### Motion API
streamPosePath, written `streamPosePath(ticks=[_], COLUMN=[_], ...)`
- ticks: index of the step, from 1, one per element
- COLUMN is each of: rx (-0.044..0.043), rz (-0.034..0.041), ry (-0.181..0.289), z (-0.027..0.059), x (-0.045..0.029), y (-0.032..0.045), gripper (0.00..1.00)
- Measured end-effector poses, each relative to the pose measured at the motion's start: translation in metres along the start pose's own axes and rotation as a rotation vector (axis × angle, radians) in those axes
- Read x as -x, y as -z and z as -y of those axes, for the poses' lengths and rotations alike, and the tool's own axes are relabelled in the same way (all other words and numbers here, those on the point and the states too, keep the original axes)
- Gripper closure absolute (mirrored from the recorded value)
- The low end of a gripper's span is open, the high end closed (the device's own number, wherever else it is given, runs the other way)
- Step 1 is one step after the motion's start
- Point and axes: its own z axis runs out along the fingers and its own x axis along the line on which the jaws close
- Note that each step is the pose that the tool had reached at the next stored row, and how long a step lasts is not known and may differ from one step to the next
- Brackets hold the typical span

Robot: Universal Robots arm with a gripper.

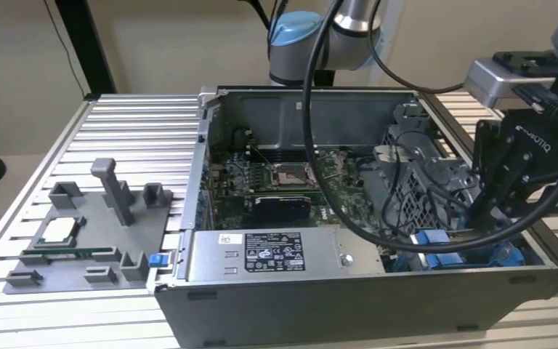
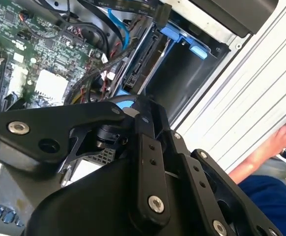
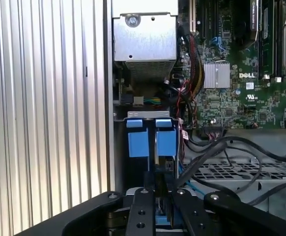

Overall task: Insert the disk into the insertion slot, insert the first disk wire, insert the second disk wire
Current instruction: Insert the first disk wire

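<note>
One slot [image 2: 185,78], two blue tabs [image 3: 138,137]. One gripper [image 3: 161,195], nearly closed, clamping one blue-framed disk [image 3: 158,217] edge-on, just beside slot.

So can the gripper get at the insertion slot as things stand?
Likely yes: in the first wrist view the gripper sits right at the insertion slot, and the black cables run beside it, not across it.

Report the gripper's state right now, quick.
Gripper: nearly closed; it is low inside the computer case, at the drive bay.
</note>
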Motion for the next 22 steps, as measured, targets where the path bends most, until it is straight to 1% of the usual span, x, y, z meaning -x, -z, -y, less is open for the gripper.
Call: streamPosePath(ticks=[5,8,10,15,18,22], rx=[-0.0026,-0.0069,-0.0099,-0.0153,-0.0173,-0.0192], rz=[-0.0294,-0.053,-0.0735,-0.1284,-0.1568,-0.1908], ry=[-0.001,-0.002,-0.002,-0.004,-0.005,-0.006], z=[0.0,0.0001,0.0001,0.0002,0.0002,0.0002], x=[0.0,0.0001,0.0001,0.0001,0.0002,0.0002], y=[-0.0015,-0.0026,-0.0032,-0.0045,-0.0055,-0.0068], gripper=[1.0,1.0,1.0,1.0,1.0,1.0])
